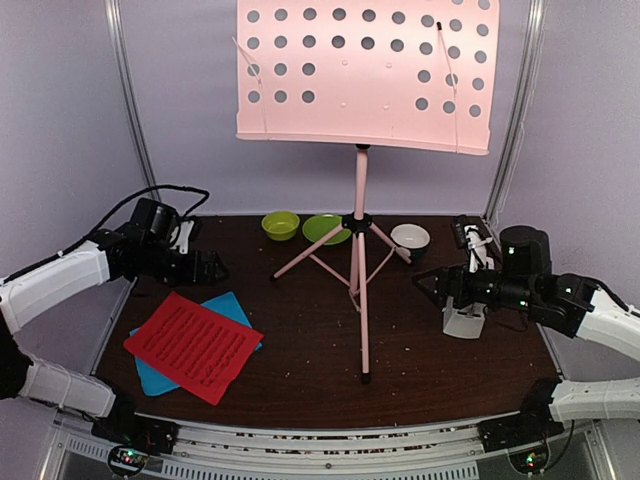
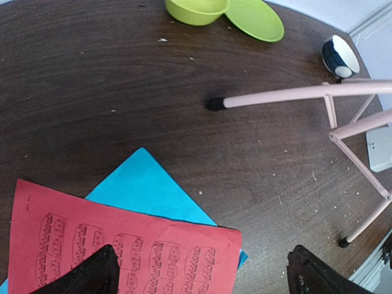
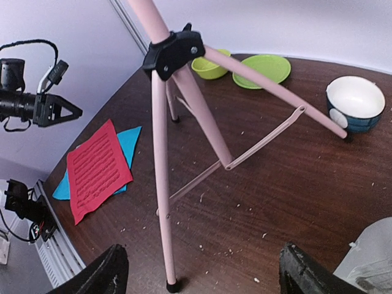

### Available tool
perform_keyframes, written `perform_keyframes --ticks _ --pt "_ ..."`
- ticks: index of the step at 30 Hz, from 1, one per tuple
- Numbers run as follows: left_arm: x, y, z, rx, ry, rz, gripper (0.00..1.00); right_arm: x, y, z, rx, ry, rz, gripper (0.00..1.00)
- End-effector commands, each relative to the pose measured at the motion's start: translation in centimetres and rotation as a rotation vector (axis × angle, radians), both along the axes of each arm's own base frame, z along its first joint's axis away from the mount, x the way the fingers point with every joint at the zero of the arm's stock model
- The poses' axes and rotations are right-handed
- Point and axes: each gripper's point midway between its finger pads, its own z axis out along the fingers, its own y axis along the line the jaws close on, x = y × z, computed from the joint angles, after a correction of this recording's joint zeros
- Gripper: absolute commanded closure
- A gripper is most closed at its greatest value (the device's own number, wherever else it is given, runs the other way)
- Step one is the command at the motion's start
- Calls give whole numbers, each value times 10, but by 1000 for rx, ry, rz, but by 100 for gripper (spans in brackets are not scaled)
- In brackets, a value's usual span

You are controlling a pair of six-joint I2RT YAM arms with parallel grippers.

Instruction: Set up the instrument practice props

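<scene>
The pale pink music stand [image 1: 360,250] stands upright mid-table on its tripod legs [image 3: 160,184], its perforated desk [image 1: 365,70] empty. A red sheet-music page [image 1: 193,345] lies on a cyan page [image 1: 228,304] at the front left. My left gripper [image 1: 215,268] hangs open above and behind them, and its fingers frame the red page's corner [image 2: 122,245] and the cyan page [image 2: 147,187] from above. My right gripper [image 1: 425,282] is open and empty, pointing at the stand's legs. The white metronome [image 1: 465,320] sits under the right wrist, and only its edge [image 3: 370,257] shows in the right wrist view.
A lime-green bowl [image 1: 280,225] and a lime-green plate [image 1: 326,229] sit at the back behind the stand. A small white-and-dark bowl [image 1: 410,237] is by the stand's right rear leg. Walls close in the back and both sides.
</scene>
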Motion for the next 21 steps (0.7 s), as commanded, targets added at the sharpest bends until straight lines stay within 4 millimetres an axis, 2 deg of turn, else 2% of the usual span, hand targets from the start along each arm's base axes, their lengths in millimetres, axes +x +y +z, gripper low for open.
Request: perform_keyframes --ticks 1,6,10,14,19,21 --pt "1 34 10 -108 31 -12 2 -18 7 -11 11 68 38 15" --pt "26 104 -5 -183 86 101 2 -23 8 -7 5 59 45 15" --pt "37 141 -27 -159 156 151 2 -22 15 1 19 57 69 14" --pt "49 161 -51 -133 200 164 2 -20 25 4 29 75 97 14" --pt "56 169 -93 -108 319 122 3 -13 33 12 44 71 93 14" --pt "60 173 -102 -106 332 111 5 -10 36 15 44 71 93 14"
